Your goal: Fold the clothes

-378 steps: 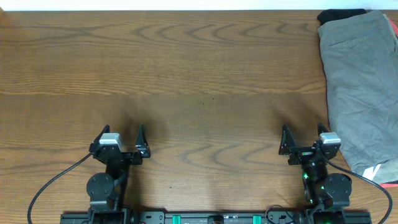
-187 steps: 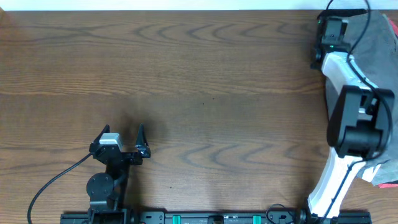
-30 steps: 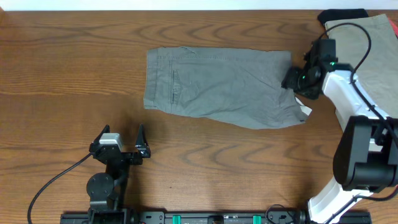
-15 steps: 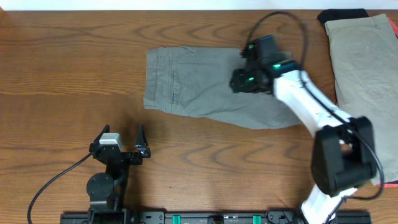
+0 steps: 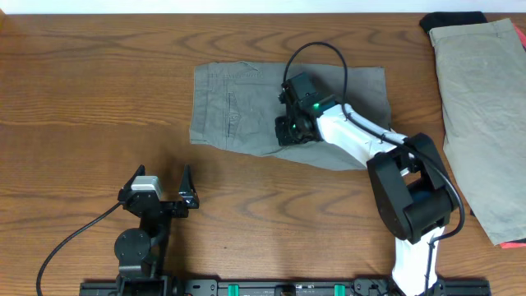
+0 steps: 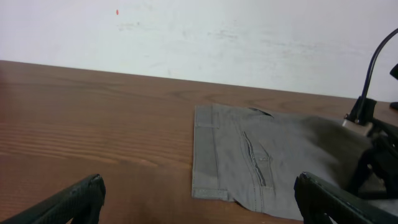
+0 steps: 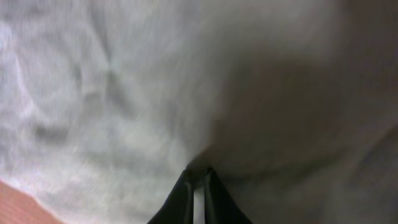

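Right end effector (image 5: 286,131) slides its shut fingers over the grey shorts (image 5: 234,111) mid-cloth.

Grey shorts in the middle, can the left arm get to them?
Probably yes. Only bare table lies between the left arm with its open fingers and the near left end of the grey shorts. The right arm covers just their right half.
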`<state>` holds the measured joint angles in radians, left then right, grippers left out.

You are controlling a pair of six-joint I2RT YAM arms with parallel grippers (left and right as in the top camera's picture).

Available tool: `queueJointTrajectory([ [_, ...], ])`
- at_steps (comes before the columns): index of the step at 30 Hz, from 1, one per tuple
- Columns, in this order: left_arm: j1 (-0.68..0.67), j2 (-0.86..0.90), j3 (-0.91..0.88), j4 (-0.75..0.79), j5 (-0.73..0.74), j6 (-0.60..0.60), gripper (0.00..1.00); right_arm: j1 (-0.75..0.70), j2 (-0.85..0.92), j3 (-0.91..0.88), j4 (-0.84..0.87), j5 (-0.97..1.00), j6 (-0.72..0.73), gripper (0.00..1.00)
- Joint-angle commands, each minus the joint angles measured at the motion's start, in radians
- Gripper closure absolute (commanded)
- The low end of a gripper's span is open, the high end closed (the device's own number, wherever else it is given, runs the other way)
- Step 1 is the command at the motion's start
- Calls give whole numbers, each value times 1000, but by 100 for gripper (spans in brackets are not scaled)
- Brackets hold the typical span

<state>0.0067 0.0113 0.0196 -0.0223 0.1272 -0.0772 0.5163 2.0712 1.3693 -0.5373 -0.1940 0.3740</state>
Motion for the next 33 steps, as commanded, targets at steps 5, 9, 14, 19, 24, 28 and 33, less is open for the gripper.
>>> queueJointTrajectory([
  [5, 6, 0, -16, -37, 11, 6, 2, 24, 13, 8, -141, 2, 30, 99],
  [9, 6, 0, -16, -36, 11, 6, 2, 31, 13, 8, -217, 2, 29, 99],
  [14, 6, 0, -16, -37, 11, 6, 2, 42, 13, 8, -273, -14, 29, 98],
  [19, 6, 0, -16, -36, 11, 6, 2, 85, 13, 8, -299, -97, 30, 99],
  [24, 6, 0, -16, -36, 11, 6, 2, 179, 13, 8, -306, -127, 43, 99],
  [28, 6, 0, -16, -37, 11, 6, 2, 238, 13, 8, -340, -53, 93, 99],
  [33, 6, 0, -16, -36, 11, 6, 2, 238, 13, 8, -399, 32, 127, 99],
])
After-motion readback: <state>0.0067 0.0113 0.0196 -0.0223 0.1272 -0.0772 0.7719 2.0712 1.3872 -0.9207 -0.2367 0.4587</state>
